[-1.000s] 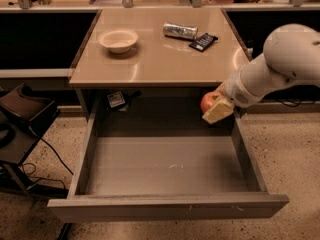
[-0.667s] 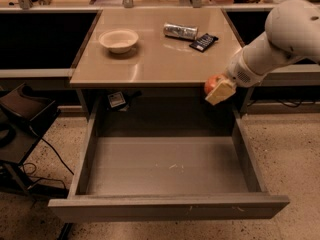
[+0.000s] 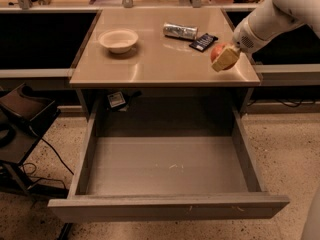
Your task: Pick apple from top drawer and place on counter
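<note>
My gripper (image 3: 223, 58) is shut on the red-orange apple (image 3: 217, 52) and holds it just above the right front part of the tan counter (image 3: 150, 66). The white arm reaches in from the upper right. One cream finger pad covers the apple's near side. The grey top drawer (image 3: 170, 166) is pulled fully open below the counter, and a black item with a white label lies in its back left corner.
A pale bowl (image 3: 118, 39) stands on the counter's left. A silver can (image 3: 180, 31) lies at the back middle with a black packet (image 3: 203, 42) beside it. A dark chair (image 3: 20, 121) stands left of the drawer. Speckled floor lies on both sides.
The gripper has lifted the apple out of the drawer's back right corner, up past the counter edge, and now holds it over the countertop.
</note>
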You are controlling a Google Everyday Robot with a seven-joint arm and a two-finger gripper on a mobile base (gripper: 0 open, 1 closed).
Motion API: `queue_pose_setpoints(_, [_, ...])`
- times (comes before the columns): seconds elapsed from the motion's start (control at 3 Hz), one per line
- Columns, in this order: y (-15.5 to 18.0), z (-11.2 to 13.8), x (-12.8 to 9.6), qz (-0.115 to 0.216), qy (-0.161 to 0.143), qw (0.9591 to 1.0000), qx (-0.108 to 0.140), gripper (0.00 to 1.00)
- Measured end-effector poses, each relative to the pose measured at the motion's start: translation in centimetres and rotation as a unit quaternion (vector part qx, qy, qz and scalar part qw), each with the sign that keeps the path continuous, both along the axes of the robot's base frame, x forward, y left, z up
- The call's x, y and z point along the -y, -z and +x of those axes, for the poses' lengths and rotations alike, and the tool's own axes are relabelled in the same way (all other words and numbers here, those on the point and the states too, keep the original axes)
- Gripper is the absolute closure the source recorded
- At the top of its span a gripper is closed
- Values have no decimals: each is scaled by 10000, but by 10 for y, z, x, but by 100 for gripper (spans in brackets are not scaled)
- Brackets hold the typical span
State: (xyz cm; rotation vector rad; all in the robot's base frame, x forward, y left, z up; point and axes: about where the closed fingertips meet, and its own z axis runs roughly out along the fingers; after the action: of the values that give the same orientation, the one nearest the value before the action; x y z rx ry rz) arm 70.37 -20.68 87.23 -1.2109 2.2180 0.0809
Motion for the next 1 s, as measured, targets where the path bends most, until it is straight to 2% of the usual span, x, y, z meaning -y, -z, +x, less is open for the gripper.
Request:
queue_pose_setpoints(0.33, [0,0,0,-1,1,10000,3,100])
queue_pose_setpoints(0.67, [-15,16,9,-95,82,9996,250,100])
queue_pose_setpoints(1.0, [-36,45,17,-223,92,9980,584,100])
